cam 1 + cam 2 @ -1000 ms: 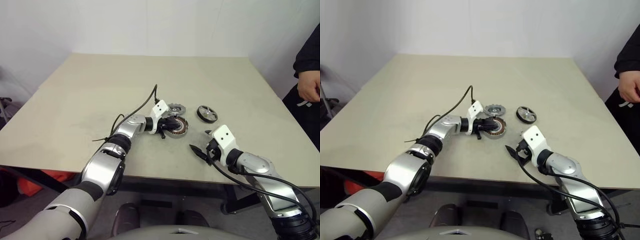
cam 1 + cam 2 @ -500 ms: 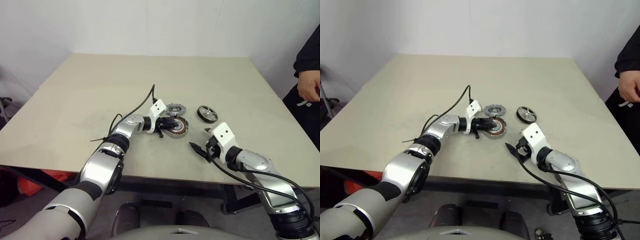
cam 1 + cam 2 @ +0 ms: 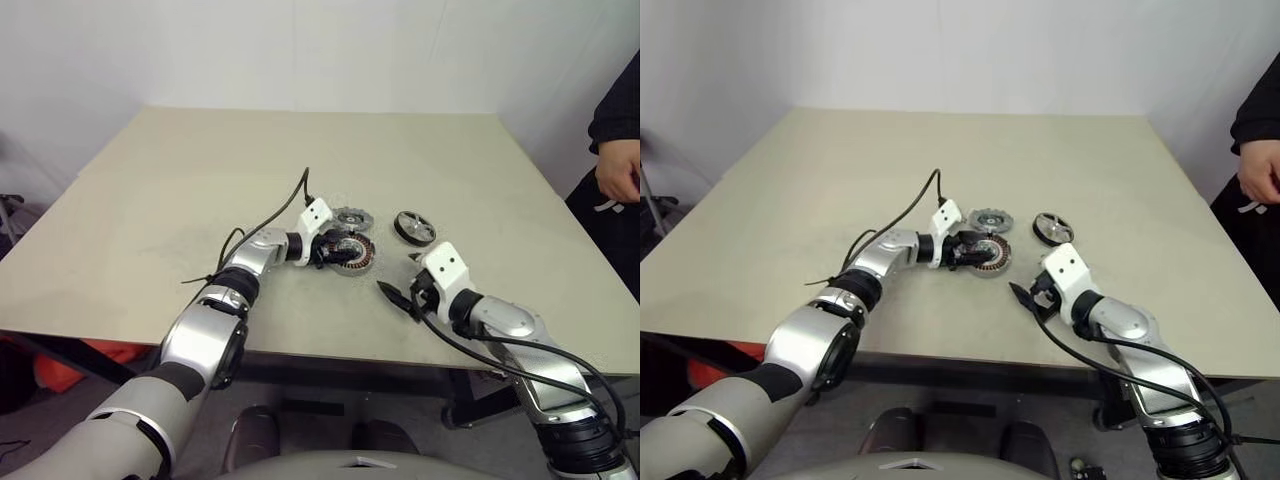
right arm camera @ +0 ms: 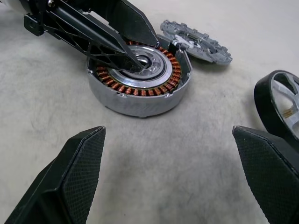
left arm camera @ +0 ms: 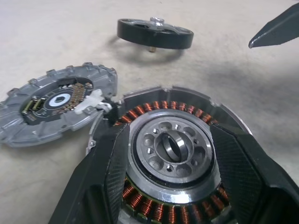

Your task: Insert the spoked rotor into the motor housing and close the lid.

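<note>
Inside motor housing [image 4: 140,88], copper windings [image 4: 174,74]

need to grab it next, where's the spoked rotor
The spoked rotor lies on the table, right of the lid and motor housing, ahead of the right gripper.

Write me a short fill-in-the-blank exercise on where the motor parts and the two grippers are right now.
1. The ring inside the motor housing is wound with ____ -coloured wire.
2. The left gripper has its fingers spread over the ____.
3. The lid lies on the table right beside the ____.
4. The spoked rotor sits apart; the nearer gripper is the ____ gripper.

Missing words: copper; motor housing; motor housing; right
</note>
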`<state>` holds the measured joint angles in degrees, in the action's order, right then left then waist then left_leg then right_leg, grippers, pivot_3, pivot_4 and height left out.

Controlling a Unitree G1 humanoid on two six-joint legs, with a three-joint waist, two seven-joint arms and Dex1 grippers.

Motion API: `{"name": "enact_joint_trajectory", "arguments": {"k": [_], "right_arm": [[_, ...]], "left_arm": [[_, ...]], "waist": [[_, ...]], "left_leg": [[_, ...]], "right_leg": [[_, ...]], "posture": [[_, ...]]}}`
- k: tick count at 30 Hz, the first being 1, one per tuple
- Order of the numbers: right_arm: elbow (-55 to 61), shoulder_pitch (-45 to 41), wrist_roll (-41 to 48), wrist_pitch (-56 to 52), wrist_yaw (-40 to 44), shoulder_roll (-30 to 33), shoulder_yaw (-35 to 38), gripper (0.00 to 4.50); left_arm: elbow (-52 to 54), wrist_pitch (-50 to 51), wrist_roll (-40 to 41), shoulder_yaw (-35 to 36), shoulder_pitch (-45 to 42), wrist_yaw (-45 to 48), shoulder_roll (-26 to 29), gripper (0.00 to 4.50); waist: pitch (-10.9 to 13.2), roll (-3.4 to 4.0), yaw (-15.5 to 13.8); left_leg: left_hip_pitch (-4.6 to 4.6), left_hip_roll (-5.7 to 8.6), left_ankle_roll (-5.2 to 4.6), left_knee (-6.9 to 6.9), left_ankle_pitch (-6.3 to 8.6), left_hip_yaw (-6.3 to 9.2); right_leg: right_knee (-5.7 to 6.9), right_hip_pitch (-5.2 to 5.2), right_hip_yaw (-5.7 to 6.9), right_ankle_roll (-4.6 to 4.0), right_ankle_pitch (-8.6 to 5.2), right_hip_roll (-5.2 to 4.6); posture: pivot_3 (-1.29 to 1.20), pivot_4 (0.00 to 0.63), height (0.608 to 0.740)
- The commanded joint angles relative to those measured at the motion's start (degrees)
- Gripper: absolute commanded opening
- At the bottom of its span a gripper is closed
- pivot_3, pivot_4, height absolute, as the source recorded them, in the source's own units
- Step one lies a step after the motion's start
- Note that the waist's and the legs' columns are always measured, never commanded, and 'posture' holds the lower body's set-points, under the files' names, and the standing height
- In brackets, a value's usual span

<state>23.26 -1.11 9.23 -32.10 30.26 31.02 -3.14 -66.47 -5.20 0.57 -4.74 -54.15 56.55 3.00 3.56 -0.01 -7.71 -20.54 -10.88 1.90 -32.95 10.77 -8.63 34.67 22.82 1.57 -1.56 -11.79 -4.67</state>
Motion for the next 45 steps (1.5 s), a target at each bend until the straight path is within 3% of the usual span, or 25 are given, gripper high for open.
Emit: {"name": "enact_joint_trajectory", "arguments": {"k": [1, 6, 9, 19, 31, 45], "right_arm": [[0.6, -1.7, 0.1, 1.5, 0.2, -0.3, 0.5, 4.5], [-0.5, -5.2, 0.6, 2.0, -0.5, -2.0, 1.2, 4.5], [-2.8, -7.4, 0.1, 2.5, -0.9, -3.1, 1.0, 3.88], [-19.4, -18.0, -4.2, 8.7, -1.1, -8.2, -4.6, 0.47], [-25.1, -22.5, -5.6, 12.6, 2.0, -10.6, -7.6, 0.47], [-32.7, -22.4, -7.2, 15.5, 1.8, -15.2, -8.7, 0.47]], "left_arm": [[3.3, -0.2, 2.7, 2.8, -2.1, 0.1, 1.4, 2.91], [9.5, 3.8, 7.9, 7.7, -1.2, 0.2, 3.8, 2.91], [13.6, 5.8, 9.7, 9.5, 0.9, -1.0, 5.8, 2.94], [28.5, 12.3, 12.2, 10.8, 13.2, -6.1, 9.4, 2.94], [39.0, 17.3, 13.5, 10.8, 19.8, -10.8, 10.9, 2.94], [40.6, 17.9, 13.8, 10.6, 20.4, -12.7, 12.3, 2.94]], "waist": [[0.0, 0.0, 0.0], [0.0, 0.0, 0.1], [0.0, 0.0, 0.2], [0.0, 0.01, 0.8], [0.0, 0.0, 0.9], [0.0, 0.0, 2.1]], "left_leg": [[0.0, -0.01, 0.0, 0.0, 0.0, 0.0], [0.0, 0.0, 0.01, 0.0, 0.0, 0.0], [0.0, -0.01, 0.01, 0.01, 0.0, 0.0], [-0.17, -0.04, 0.03, 0.0, -0.01, -0.03], [-0.34, -0.06, 0.11, -0.06, -0.06, -0.01], [-0.32, -0.06, 0.11, -0.06, -0.06, 0.0]], "right_leg": [[0.0, 0.0, 0.0, -0.01, 0.01, 0.0], [0.03, 0.01, 0.0, -0.06, 0.03, 0.0], [0.03, 0.01, 0.01, -0.07, 0.04, 0.0], [0.05, 0.18, 0.03, -0.11, 0.04, 0.01], [0.06, 0.28, 0.06, -0.12, 0.05, 0.03], [0.07, 0.27, 0.06, -0.12, 0.05, 0.04]], "posture": [[0.0, 0.0, 0.74], [0.0, 0.0, 0.74], [0.0, 0.0, 0.74], [0.0, 0.0, 0.74], [0.0, 0.0, 0.74], [0.0, 0.0, 0.74]]}}
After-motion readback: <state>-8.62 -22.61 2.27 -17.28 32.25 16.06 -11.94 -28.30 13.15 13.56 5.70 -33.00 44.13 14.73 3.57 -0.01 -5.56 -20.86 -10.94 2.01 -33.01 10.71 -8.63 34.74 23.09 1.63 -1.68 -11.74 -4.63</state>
